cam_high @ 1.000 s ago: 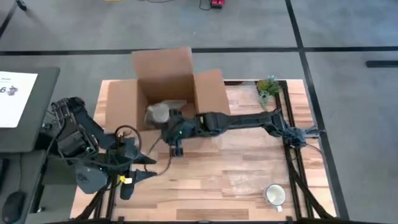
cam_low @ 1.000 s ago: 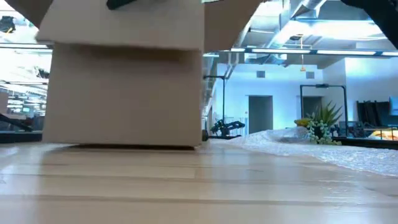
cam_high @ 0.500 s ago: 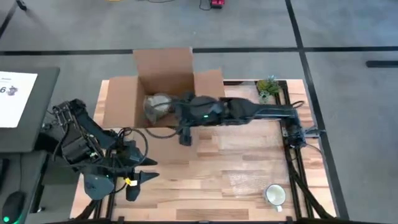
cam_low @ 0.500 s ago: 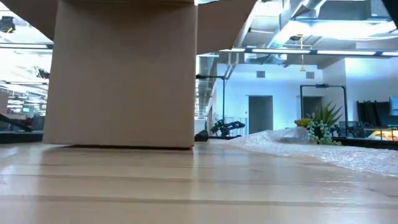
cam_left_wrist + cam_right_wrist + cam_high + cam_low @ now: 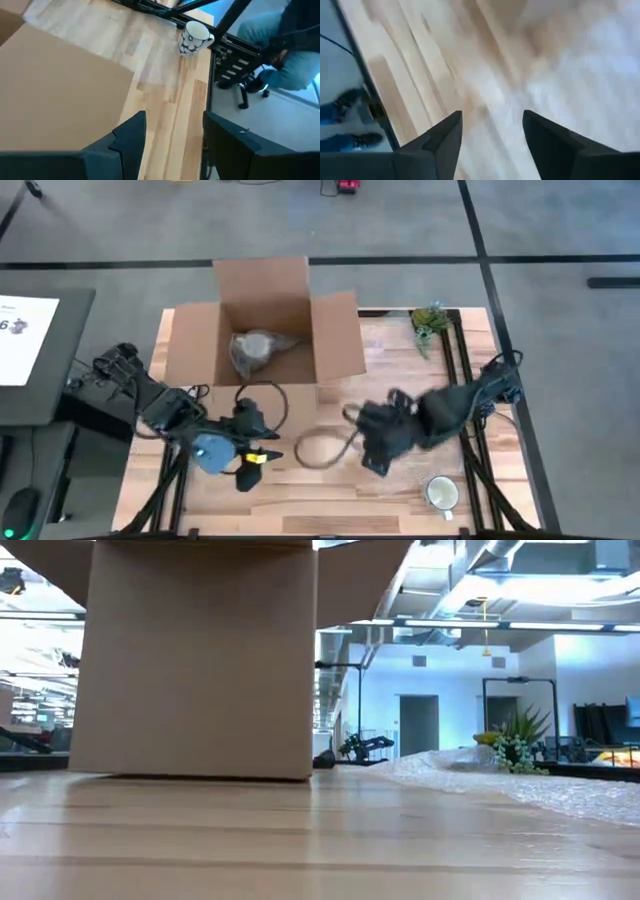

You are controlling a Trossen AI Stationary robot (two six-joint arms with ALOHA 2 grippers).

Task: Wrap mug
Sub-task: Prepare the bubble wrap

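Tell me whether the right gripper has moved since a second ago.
Yes. The right gripper has pulled away from the cardboard box, toward the mug at the near edge.

We see a small green plant (image 5: 432, 319) at the far right corner of the wooden surface (image 5: 330, 490). A white sheet with a printed numeral (image 5: 22, 325) lies on a dark stand left of the surface. In the left wrist view, a seated person's jeans-clad leg (image 5: 287, 70) shows beyond the surface edge.
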